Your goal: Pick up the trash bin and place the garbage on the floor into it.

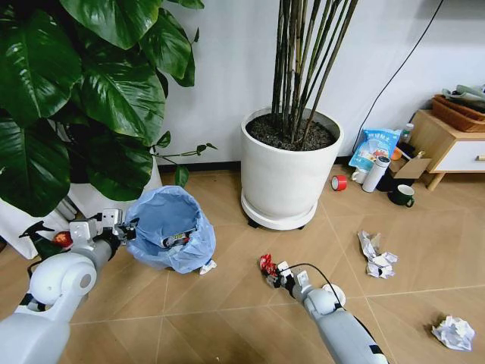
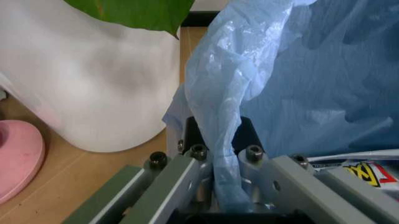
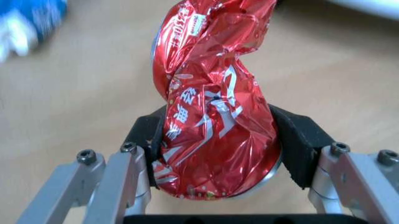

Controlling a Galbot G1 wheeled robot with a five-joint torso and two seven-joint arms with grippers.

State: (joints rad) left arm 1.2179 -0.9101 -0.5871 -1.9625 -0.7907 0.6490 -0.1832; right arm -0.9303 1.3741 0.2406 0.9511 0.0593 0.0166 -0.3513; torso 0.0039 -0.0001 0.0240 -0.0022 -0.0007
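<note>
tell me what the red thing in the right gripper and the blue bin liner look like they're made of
Red crushed drink can: looks like thin printed aluminium, glossy, with sharp creases and bright glints, clamped in the right gripper.
Bin liner: seems thin light-blue plastic film, semi-translucent and crinkly; it bunches into soft folds where the left gripper pinches it.

The setting is a home living area. Indicators: wood-pattern tile floor (image 1: 227, 303), large potted plants in white planters (image 1: 291, 171), and a low wooden cabinet (image 1: 447, 144) far right holding a basket (image 1: 458, 112).
</note>
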